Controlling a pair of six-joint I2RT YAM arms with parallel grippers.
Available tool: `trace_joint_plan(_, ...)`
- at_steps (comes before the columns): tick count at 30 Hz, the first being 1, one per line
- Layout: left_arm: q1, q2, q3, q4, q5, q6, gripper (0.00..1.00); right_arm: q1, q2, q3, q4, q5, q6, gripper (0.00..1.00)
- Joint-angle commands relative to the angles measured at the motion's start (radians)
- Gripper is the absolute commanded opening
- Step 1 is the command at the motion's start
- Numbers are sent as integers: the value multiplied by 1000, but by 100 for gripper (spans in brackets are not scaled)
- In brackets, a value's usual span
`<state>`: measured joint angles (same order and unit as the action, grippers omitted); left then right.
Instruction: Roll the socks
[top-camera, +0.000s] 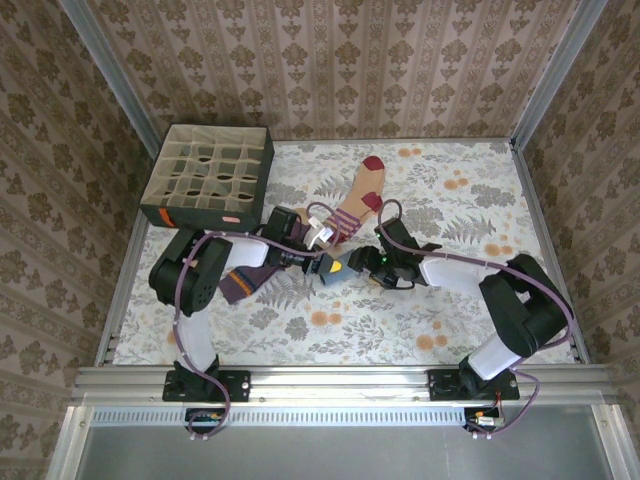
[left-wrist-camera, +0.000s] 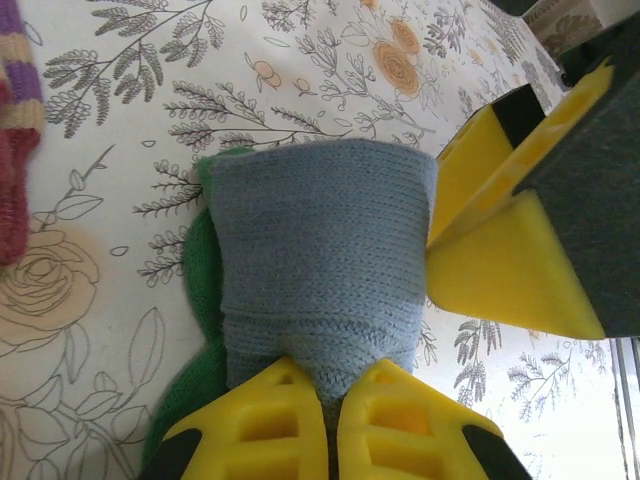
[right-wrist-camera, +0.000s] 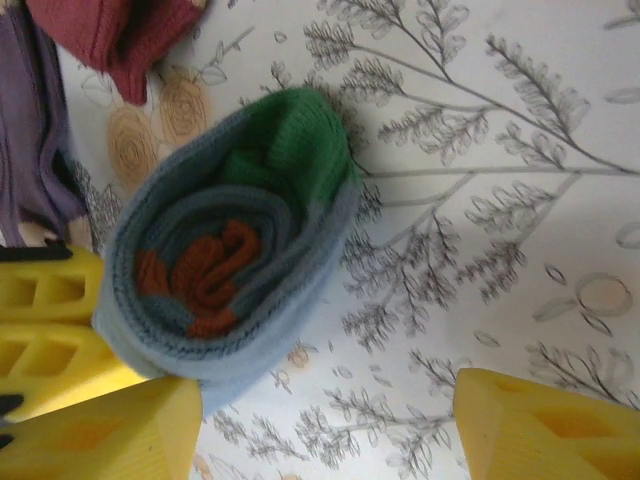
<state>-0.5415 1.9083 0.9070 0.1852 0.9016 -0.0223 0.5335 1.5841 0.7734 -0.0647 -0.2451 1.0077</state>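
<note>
Damask-patterned wallpaper walls (top-camera: 330, 60) enclose a table (top-camera: 480, 330) covered in a pale floral cloth, edged by aluminium rails (top-camera: 340, 380).

Both arms reach in to one spot on the floral bench (top-camera: 470, 320).
The left claw (top-camera: 322, 268) and right claw (top-camera: 368, 262) face each other across the bunched blue-grey sock (top-camera: 345, 264). A peach sock (top-camera: 358, 198) with a maroon toe lies just behind them, a purple sock (top-camera: 248, 280) lies under the left arm, and a dark grid box (top-camera: 200, 215) sits at the far-left corner.
</note>
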Motion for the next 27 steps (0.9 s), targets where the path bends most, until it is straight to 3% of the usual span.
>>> trace_joint_plan(1,31,84,-43,-159,-92,-37,0,11,29,57,57,18,49,66)
trace_joint_plan(22,75,143,-19,-143,-37,-27,0,17,286,254,45,11,102,68)
trace_joint_plan(27,79,153,-8,-129,-15,-13,0,22,346,264,87,-23,137,62)
